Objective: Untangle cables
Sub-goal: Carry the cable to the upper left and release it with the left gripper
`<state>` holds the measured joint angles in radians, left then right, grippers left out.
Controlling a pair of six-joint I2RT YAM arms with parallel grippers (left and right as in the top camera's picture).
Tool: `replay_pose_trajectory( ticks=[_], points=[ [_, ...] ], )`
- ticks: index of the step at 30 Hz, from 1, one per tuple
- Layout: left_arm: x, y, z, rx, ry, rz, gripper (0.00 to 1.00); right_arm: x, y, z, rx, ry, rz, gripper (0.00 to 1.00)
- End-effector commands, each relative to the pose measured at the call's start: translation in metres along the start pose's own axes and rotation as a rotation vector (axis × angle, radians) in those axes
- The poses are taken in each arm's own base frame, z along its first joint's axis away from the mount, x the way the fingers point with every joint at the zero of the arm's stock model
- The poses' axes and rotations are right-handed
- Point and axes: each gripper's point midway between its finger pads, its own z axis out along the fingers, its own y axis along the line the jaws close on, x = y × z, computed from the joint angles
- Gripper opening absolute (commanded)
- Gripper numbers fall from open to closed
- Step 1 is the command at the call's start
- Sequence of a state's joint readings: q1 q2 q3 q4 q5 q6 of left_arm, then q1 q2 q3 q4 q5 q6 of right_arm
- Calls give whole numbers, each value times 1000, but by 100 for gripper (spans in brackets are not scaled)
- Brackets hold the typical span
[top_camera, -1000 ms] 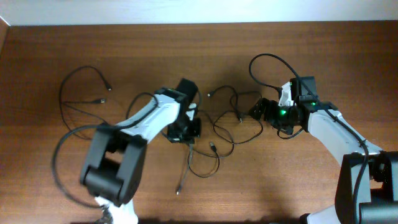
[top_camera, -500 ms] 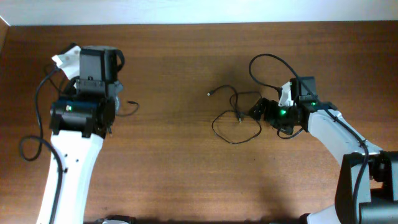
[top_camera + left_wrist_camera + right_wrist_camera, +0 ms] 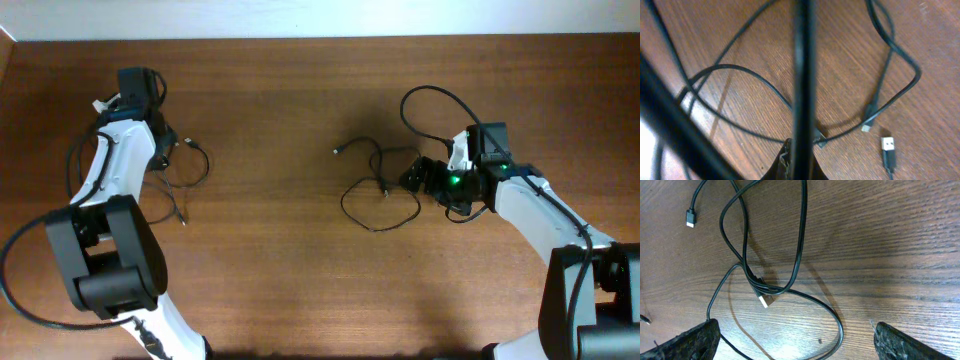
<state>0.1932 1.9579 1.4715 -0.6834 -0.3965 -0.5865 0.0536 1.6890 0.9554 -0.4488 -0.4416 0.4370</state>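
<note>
One thin black cable [image 3: 378,192] lies looped at the table's middle. In the right wrist view this cable [image 3: 801,245] shows a USB plug [image 3: 765,300] and a small plug [image 3: 690,219]. My right gripper [image 3: 413,178] is open and empty at the loop's right edge, its fingertips [image 3: 696,340] wide apart around the loop's near bend. Other thin cables [image 3: 188,165] lie at the far left. My left gripper [image 3: 163,157] is over them, and the left wrist view shows its jaws [image 3: 799,161] shut on a black cord [image 3: 801,75] that runs up past the camera. Loose plugs [image 3: 888,145] lie beside it.
The thick black arm cable [image 3: 425,100] arcs behind the right wrist. Another arm cable [image 3: 30,250] loops around the left arm's base. The wooden table [image 3: 270,260] meets a white wall along its far edge.
My left arm swung from the tangle at the middle to the far left, taking cables with it. One looped cable stays in the middle. The right arm has not moved.
</note>
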Motion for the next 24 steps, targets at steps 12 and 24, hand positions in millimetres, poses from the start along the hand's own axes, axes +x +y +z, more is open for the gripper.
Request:
replay_pose_trajectory(
  ticks=[12,24],
  points=[
    [-33,-69,-92,435,158,83,99,0,-4,2,11,0,-6,98],
    [120,-70,-64,372,526,319,99,0,-4,2,11,0,-6,98]
  ],
)
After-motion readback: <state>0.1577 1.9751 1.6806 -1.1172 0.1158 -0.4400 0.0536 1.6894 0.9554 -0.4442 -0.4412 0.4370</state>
